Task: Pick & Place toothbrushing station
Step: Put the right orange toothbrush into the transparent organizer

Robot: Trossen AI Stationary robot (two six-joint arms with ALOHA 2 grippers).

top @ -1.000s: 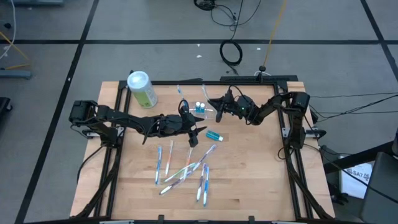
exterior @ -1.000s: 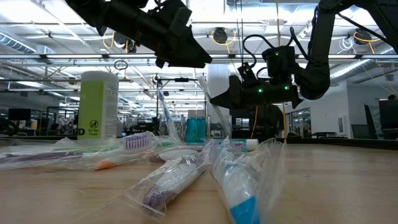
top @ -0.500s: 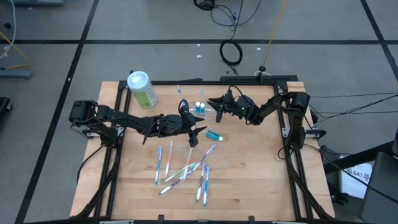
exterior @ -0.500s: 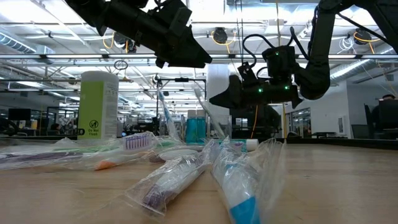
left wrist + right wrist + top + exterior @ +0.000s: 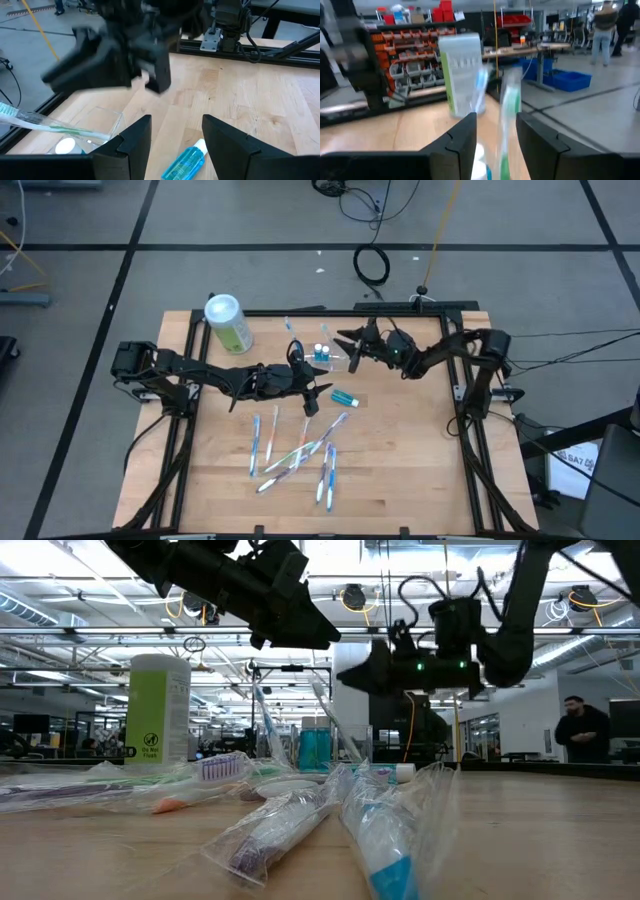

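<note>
Toothbrushing station (image 5: 322, 353) sits on the table (image 5: 400, 450) at far centre, brushes upright in its slots. Right gripper (image 5: 347, 338) hangs just right of it, off the surface, fingers (image 5: 465, 140) parted, nothing between them. Left gripper (image 5: 312, 394) hovers on the station's near side, fingers (image 5: 135, 140) wide apart, empty; blue tube (image 5: 343, 397) lies just right of it.

High view gives the layout: green canister (image 5: 229, 323) far left, wrapped toothbrushes (image 5: 295, 452) scattered near centre. Low view (image 5: 390, 665) confirms the right gripper is raised above the station (image 5: 315, 750). Right wrist view shows a green brush (image 5: 509, 115) between its fingers' line, untouched. Left wrist view shows the clear holder (image 5: 95, 127) just beyond the left fingers.
</note>
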